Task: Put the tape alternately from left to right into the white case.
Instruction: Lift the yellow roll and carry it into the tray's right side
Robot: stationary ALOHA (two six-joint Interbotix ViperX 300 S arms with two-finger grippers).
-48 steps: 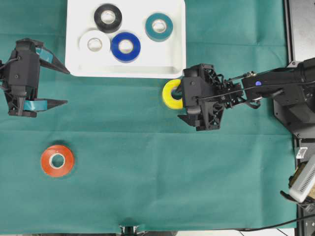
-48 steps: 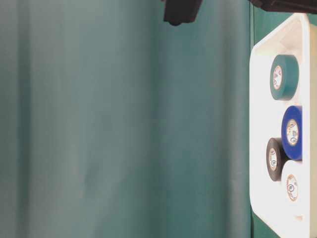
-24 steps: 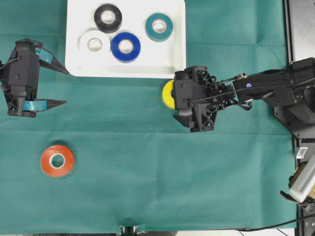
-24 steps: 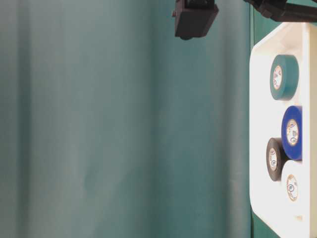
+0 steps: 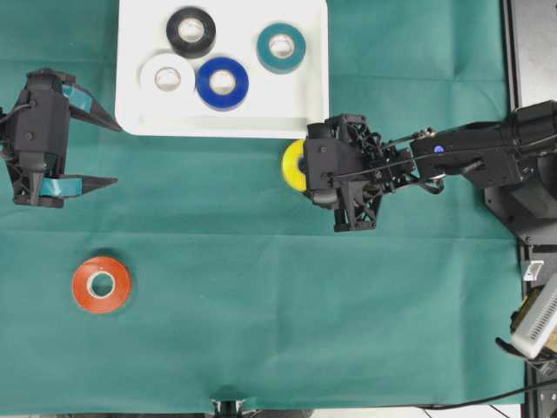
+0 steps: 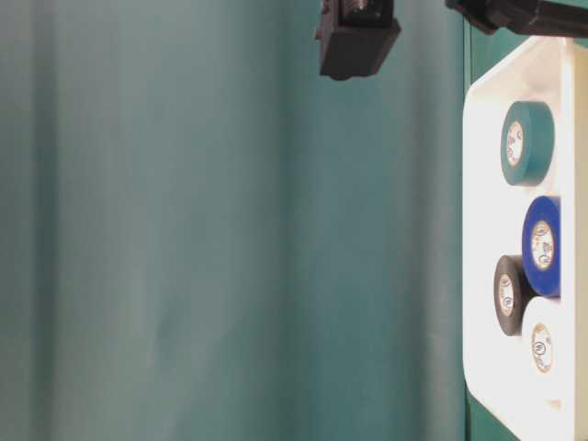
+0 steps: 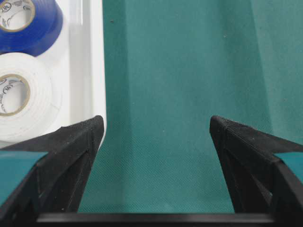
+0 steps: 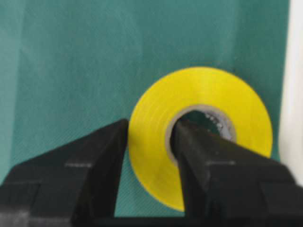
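Note:
The white case (image 5: 130, 61) lies at the top of the overhead view and holds black (image 5: 191, 31), white (image 5: 167, 78), blue (image 5: 222, 83) and teal (image 5: 281, 47) tape rolls. Just below its lower right corner is the yellow tape (image 5: 294, 165). My right gripper (image 5: 311, 167) is shut on that roll's wall, one finger (image 8: 203, 156) in the core and the other outside (image 8: 94, 161) the yellow tape (image 8: 156, 142). A red roll (image 5: 101, 284) rests on the cloth at lower left. My left gripper (image 5: 109, 155) hangs open left of the case, empty, above bare cloth (image 7: 156, 123).
Green cloth covers the table (image 5: 287, 331). Dark equipment (image 5: 531, 52) stands along the right edge. In the table-level view the case (image 6: 487, 230) with its rolls is at the right and the right arm's dark block (image 6: 354, 41) is at the top.
My right gripper slid left over the yellow roll and closed on its wall; the roll shifted slightly left. The left gripper has not moved.

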